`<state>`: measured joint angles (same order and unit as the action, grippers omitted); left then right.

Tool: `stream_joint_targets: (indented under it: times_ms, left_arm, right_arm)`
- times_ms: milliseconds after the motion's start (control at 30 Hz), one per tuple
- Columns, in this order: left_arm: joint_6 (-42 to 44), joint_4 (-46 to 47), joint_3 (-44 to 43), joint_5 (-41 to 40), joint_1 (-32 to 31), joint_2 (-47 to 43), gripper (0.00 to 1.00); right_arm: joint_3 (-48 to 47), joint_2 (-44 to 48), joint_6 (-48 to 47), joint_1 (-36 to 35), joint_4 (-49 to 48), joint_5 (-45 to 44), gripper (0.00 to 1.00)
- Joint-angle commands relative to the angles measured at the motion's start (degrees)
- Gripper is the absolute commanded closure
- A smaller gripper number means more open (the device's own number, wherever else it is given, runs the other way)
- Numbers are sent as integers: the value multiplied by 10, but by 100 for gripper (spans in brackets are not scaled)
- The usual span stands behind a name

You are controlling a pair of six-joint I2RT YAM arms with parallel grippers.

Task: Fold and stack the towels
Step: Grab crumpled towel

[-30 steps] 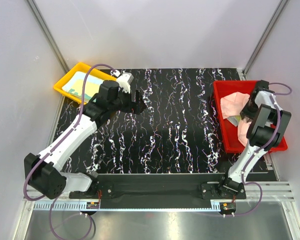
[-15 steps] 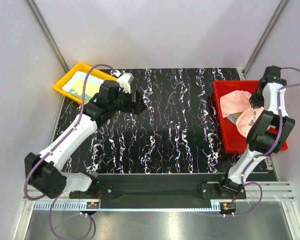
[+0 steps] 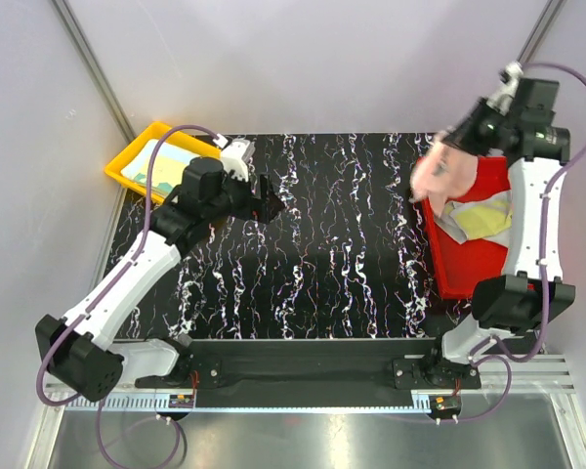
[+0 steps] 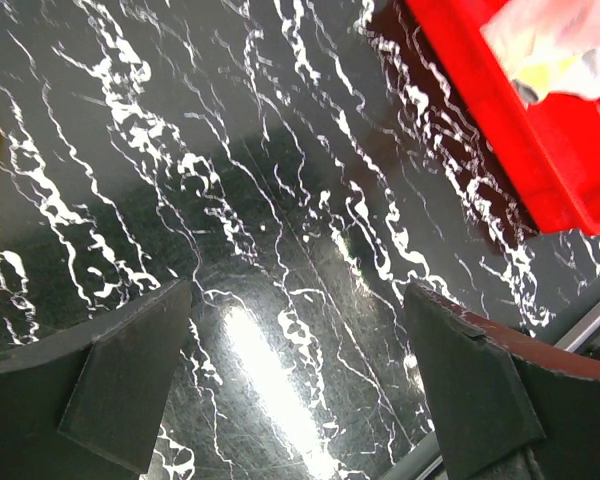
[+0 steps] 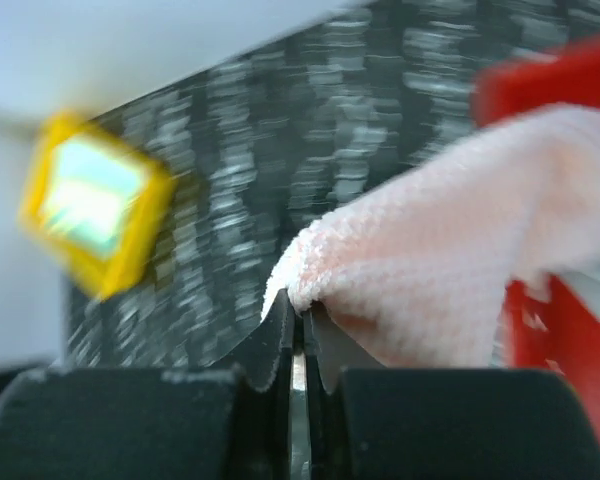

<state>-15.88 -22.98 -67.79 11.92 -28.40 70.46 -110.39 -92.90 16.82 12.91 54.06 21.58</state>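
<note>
Towel status first: my right pincer point(image 5: 298, 310) is closed tight on 1 edge of the pink towel point(image 3: 436, 174). The 2 jaws are pressed together w/ only a thin terry fold between them. The right arm is raised high, above the far-left corner of the red tray point(image 3: 464, 266). The pink towel hangs down from the pincer in a loose bunch. Whether its low end touches the tray I cannot tell, bc the pics are blurred there. Inside the red tray lies 1 more cloth, the pale yellow towel point(image 3: 490, 217), crumpled, w/ a grey-white strip across it.

My left pincer point(image 3: 267, 199) is wide open and it has hold of nothing. It hovers over the black marbled table point(image 3: 342, 254), in the far-left part, near the yellow tray point(image 3: 115, 168). In the left wrist view only the table surface shows between my 2 fingers point(image 4: 130, 390), and the red tray is well apart, at the top-right corner of that view. In the yellow tray lies the flat towel point(image 3: 171, 161), pale blue and pale yellow w/ small teal patches. A purple cable of the left arm crosses in front of it, so 1 part is hidden. The 2 pincers are well apart, approx. at opposite sides of the table.
</note>
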Motion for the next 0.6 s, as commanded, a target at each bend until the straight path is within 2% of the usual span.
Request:
stream_joint_targets:
  times_ms: [0, 67, 167, 200, 267, 300, 400, 500, 567]
  left_arm:
    - [11, 21, -8, -32, 0, -39, 6]
    - [9, 12, -11, -76, 0, -48, 7]
    - [7, -20, -18, -117, 1, -54, 6]
    - [6, -38, -18, -131, 2, -54, 7]
    - [3, -51, -9, -136, 5, -54, 7]
    - [1, -60, -3, -137, 6, -56, 7]
    - [-3, -66, 23, -145, 8, -59, 8]
    - [-12, -67, 47, -147, 8, -57, 8]
    - [-18, -65, 55, -141, 8, -43, 9]
  right_arm:
    - [-78, 33, 21, -113, -12, 168, 93]
    - [-70, 40, 35, -155, -15, 146, 92]
    - [37, 68, 35, -205, -57, 143, 87]
    - [127, 90, 35, -212, -96, 131, 86]
    - [231, 111, 51, -233, -146, 122, 83]
    - [330, 119, 58, -241, -197, 116, 78]
    - [474, 102, 73, -292, -257, 59, 77]
    - [544, 72, 77, -344, -289, 51, 68]
    - [555, 66, 75, -352, -291, 50, 55]
